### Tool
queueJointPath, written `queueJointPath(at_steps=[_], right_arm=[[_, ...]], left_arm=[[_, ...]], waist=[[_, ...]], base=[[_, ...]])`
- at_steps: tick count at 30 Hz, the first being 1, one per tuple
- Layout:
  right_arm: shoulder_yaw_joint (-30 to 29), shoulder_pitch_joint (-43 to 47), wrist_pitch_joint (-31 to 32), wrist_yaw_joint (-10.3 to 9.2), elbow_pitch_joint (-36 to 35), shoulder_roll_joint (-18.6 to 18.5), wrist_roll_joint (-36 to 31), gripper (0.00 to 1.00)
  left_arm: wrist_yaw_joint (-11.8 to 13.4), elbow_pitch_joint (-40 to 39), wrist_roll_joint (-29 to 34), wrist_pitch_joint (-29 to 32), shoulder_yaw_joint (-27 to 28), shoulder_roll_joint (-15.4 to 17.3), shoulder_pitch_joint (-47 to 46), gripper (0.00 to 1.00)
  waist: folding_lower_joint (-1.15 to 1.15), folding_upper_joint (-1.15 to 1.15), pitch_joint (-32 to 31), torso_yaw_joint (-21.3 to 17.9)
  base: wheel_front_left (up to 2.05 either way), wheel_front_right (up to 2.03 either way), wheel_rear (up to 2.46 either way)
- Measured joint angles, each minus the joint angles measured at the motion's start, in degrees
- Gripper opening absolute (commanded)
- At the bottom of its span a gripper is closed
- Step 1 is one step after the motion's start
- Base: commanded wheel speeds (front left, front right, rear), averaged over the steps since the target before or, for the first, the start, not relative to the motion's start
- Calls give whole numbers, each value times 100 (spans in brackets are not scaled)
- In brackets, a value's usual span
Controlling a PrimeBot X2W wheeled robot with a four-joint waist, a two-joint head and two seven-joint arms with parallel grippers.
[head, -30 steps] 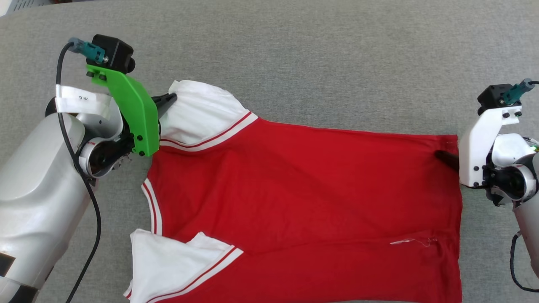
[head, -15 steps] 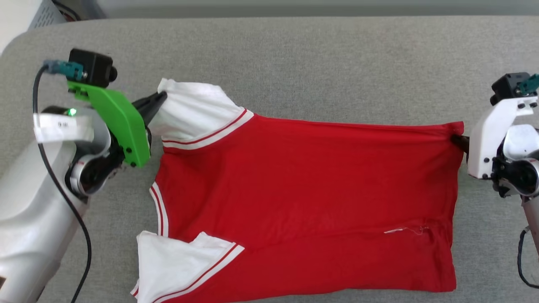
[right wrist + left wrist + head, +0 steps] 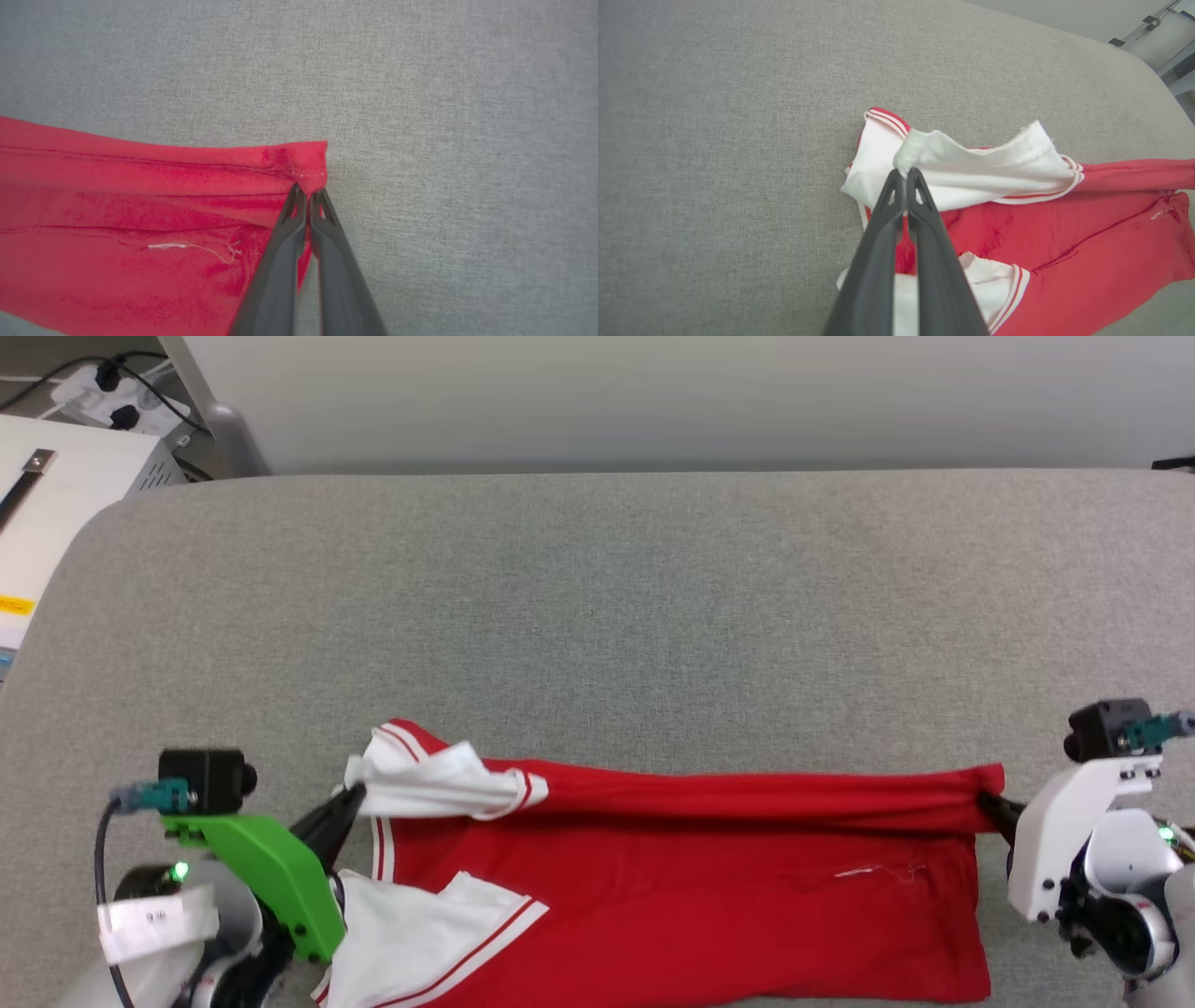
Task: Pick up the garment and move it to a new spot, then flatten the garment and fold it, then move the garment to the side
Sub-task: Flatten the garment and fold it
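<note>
Garment of red jersey cloth with white, stripe-trimmed short sleeves (image 3: 700, 896) lies along the near edge of a wide grey fabric-covered surface (image 3: 597, 616), its far edge raised and drawn taut. Left gripper (image 3: 351, 797), fingers pressed together, pinches the far white sleeve (image 3: 439, 782). The right gripper (image 3: 995, 808), likewise closed, pinches the far hem corner (image 3: 310, 161). Holding both ends apparently keeps the fold line straight for bringing the far half over the near. A loose white thread (image 3: 878, 871) trails near the hem end.
</note>
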Motion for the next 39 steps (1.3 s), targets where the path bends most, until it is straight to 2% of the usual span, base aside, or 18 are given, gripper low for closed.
queueJointPath(at_steps=[6, 11, 12, 13, 14, 15, 16, 17, 23, 27, 32, 35, 39], right_arm=[[-248, 709, -346, 0, -81, 286, -186, 0], [-443, 1106, -701, -1, -8, 536, -244, 0], [-483, 1161, -787, 0, 10, 598, -243, 15], [-517, 1220, -892, 0, 43, 658, -245, 33], [-559, 1280, -1001, -1, 70, 722, -245, 75], [-595, 1325, -1110, -1, 82, 779, -246, 100], [-621, 1383, -1251, -1, 85, 838, -256, 100], [-639, 1425, -1382, -1, 85, 898, -271, 100], [-779, 1546, -2293, -1, -267, 1124, -301, 100], [-896, 1624, -2365, -1, -556, 1136, -326, 100], [-1157, 1633, -1870, -2, -712, 1044, -341, 100], [-1226, 1632, -1354, -2, -781, 855, -342, 100], [-1147, 1632, -695, -2, -898, 578, -339, 100]], left_arm=[[270, -141, -248, -178, -78, -30, 1010, 0], [103, 249, -528, -420, -154, -382, 1377, 0], [57, 342, -541, -487, -159, -450, 1377, 0], [-8, 464, -537, -549, -186, -525, 1370, 0], [-76, 581, -531, -581, -227, -586, 1368, 10], [-127, 677, -514, -624, -244, -649, 1366, 42], [-197, 777, -504, -691, -260, -723, 1356, 87], [-254, 873, -458, -766, -292, -771, 1339, 100], [-399, 1102, -20, -1573, -231, -868, 1165, 100], [-388, 1059, 272, -2001, -62, -895, 1109, 100], [-259, 809, 820, -2145, 472, -1039, 1092, 100], [-179, 401, 1506, -2150, 1095, -1244, 1097, 100], [-140, -30, 2267, -2150, 1570, -1529, 1164, 100]], waist=[[0, 0, -254, 79], [0, 0, -345, 152], [0, 0, -353, 160], [0, 0, -362, 167], [0, 0, -372, 171], [0, 0, -378, 174], [0, 0, -384, 177], [0, 0, -394, 177], [0, 0, -477, 130], [0, 0, -557, 68], [0, 0, -644, 22], [0, 0, -659, 43], [0, 0, -633, 113]], base=[[0, 0, 0], [0, 0, 0], [0, 0, 0], [0, 0, 0], [0, 0, 0], [0, 0, 0], [0, 0, 0], [0, 0, 0], [0, 0, 0], [0, 0, 0], [0, 0, 0], [0, 0, 0], [0, 0, 0]])
